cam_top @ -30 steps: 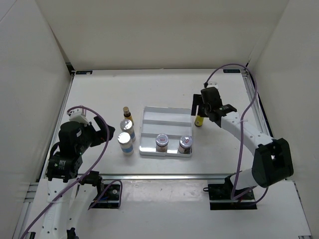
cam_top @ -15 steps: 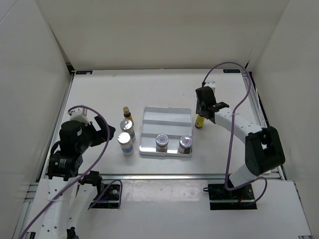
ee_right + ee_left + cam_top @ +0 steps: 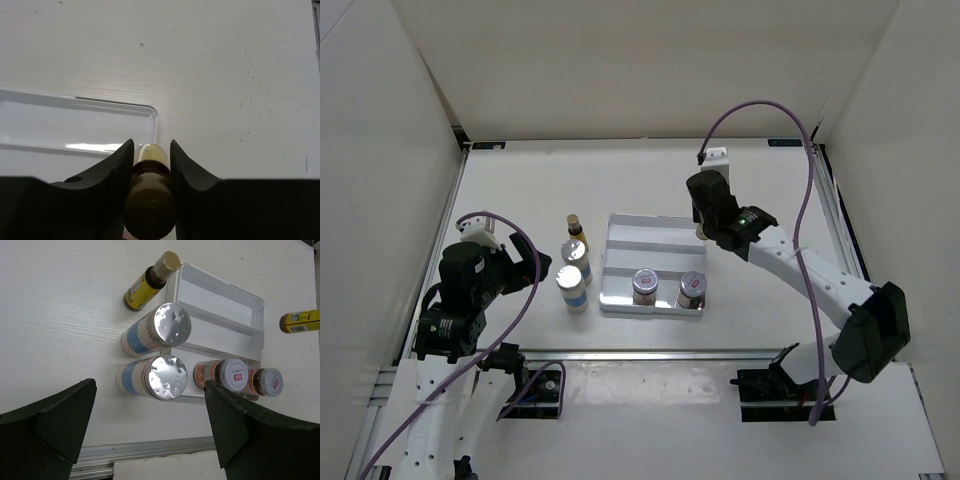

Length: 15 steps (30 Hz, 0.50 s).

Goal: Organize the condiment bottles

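Observation:
My right gripper (image 3: 152,145) is shut on a slim yellow-amber bottle (image 3: 150,156) just below its dark cap, above the far right corner of the white tray (image 3: 655,232). From above, the right gripper (image 3: 705,222) hides most of that bottle. Two squat jars (image 3: 645,286) (image 3: 691,290) stand in the tray's near compartment. Left of the tray stand another slim yellow bottle (image 3: 574,229) and two white-blue bottles (image 3: 575,256) (image 3: 572,287). My left gripper (image 3: 527,258) hangs open, apart from them on their left; its wrist view looks down on their silver caps (image 3: 170,326).
White walls close in the table on the left, back and right. A metal rail (image 3: 650,353) runs along the near edge in front of the arm bases. The tray's far compartments (image 3: 220,305) hold nothing.
The right gripper closed on the yellow bottle that stood right of the tray and carried it up and left, over the tray's far right corner. The left arm has not moved.

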Tool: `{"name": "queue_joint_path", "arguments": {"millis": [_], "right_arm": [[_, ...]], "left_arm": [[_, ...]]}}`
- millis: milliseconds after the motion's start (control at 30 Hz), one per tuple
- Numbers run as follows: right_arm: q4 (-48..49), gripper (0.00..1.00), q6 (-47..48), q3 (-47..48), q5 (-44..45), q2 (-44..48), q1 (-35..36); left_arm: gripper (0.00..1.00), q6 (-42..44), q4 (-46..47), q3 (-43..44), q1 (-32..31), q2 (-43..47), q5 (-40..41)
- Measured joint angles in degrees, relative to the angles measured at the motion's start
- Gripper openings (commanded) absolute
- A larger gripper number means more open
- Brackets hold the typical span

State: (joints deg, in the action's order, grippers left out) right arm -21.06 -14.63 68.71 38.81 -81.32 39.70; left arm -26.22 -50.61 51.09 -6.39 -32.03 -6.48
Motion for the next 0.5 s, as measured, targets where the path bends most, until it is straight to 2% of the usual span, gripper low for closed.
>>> {"name": "queue_joint_path", "arguments": {"millis": [200, 500], "right_arm": [[0.11, 0.0, -0.11, 1.18, -0.57, 2.62, 4.46], [3.89, 0.0, -1.44, -1.49, -2.32, -3.28, 8.63]], "left_arm": [[1.0, 0.0, 0.0, 0.0, 0.0, 0.0, 0.0], [1.0, -0.02, 0.02, 0.0, 0.0, 0.0, 0.0]]}}
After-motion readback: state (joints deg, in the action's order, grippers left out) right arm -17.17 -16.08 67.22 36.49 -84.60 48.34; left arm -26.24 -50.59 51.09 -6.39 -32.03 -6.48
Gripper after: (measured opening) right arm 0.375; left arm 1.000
